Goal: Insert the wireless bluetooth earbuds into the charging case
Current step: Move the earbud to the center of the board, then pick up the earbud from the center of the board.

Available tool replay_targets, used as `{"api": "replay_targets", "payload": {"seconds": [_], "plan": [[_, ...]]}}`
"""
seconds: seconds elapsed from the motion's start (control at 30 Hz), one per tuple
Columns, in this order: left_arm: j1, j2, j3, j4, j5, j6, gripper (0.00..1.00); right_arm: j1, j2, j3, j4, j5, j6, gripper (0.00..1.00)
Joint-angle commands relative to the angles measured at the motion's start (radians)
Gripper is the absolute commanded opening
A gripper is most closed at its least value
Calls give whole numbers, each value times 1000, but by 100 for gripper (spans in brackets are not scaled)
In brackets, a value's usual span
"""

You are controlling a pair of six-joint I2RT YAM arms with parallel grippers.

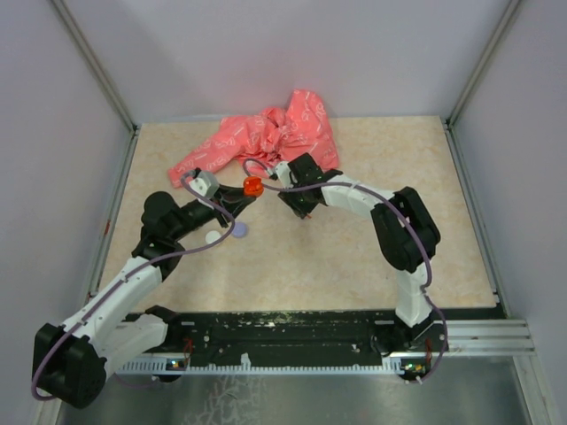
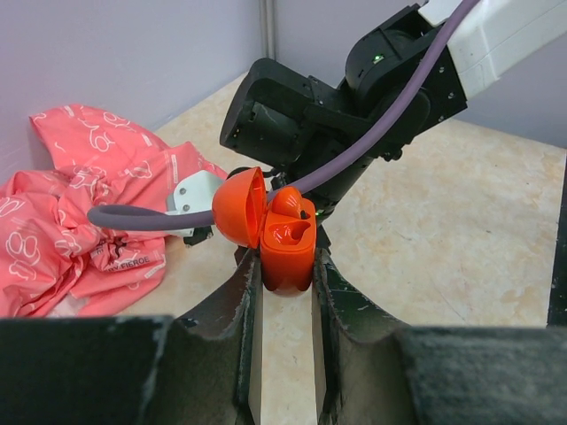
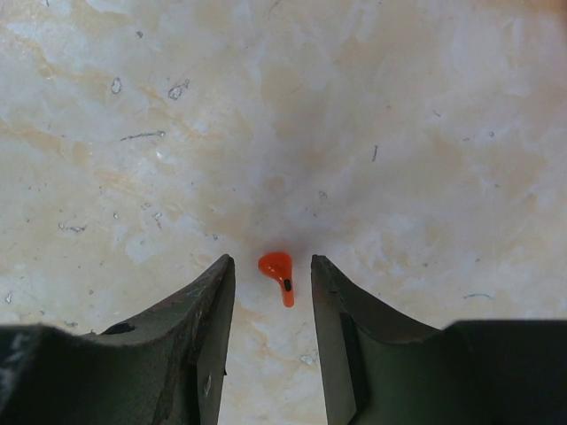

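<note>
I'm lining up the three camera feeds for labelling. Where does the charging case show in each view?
Top external: charging case, orange, just left of centre, below the pink cloth.
Left wrist: mid-frame, lid open, clamped in the left gripper.
Right wrist: not in it; only an earbud on the table.
Shared landmark: the pink cloth, seen from above and at the left wrist view's left edge; absent from the right wrist view.

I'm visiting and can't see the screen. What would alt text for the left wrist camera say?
An open orange-red charging case stands clamped in the left end effector, its lid flipped to the left. The right arm looms close behind it, and a pink printed cloth lies at the left.
</note>
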Motion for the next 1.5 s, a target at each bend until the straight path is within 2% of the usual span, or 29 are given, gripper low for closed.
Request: {"api": "replay_targets", "payload": {"seconds": [0.0,0.63,0.93,1.2,1.47], "plan": [[3,-5,24,7,-2,5,0,0,33,74,-42,-49,-61,41],[4,7,28,4,14,3,0,-11,103,105,-115,-68,-70,33],[3,7,27,7,14,1,0,-11,95,103,-110,-65,-44,26],[3,3,19,24,18,-1,0,-11,-27,32,-30,-74,13,20],[5,-13,3,53,28,2,0,-8,-224,-68,85,-10,106,18]]}}
